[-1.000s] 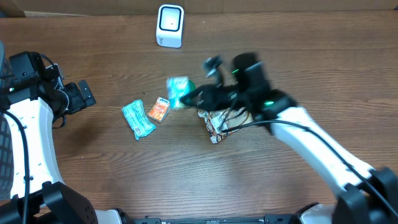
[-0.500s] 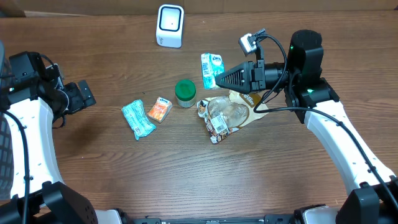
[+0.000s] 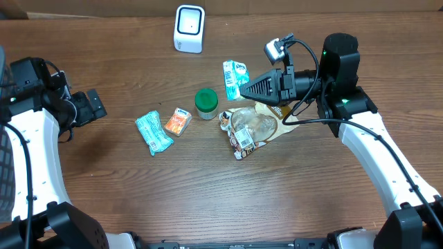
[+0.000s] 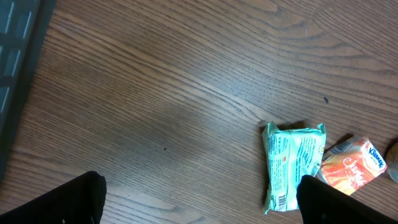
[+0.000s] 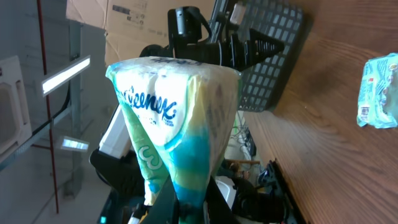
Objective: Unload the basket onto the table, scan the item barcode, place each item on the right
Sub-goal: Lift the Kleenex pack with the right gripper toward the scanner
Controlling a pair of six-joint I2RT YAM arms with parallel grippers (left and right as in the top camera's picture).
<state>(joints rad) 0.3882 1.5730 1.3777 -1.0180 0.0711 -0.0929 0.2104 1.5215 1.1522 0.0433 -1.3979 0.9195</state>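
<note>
R jaws clenched on Kleenex pk (image 3: 235, 77), pk poking out past tips, off counter (image 3: 208, 194). L jaws released wide, empty, well apart from pk.

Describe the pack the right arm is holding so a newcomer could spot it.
From the white scanner at the far edge of the table, look toward the right gripper over the middle. The tissue pack is pinched in its shut jaws. It is white and teal-green with Kleenex lettering, and the only item held; the orange pack and mint packet lie flat.
</note>
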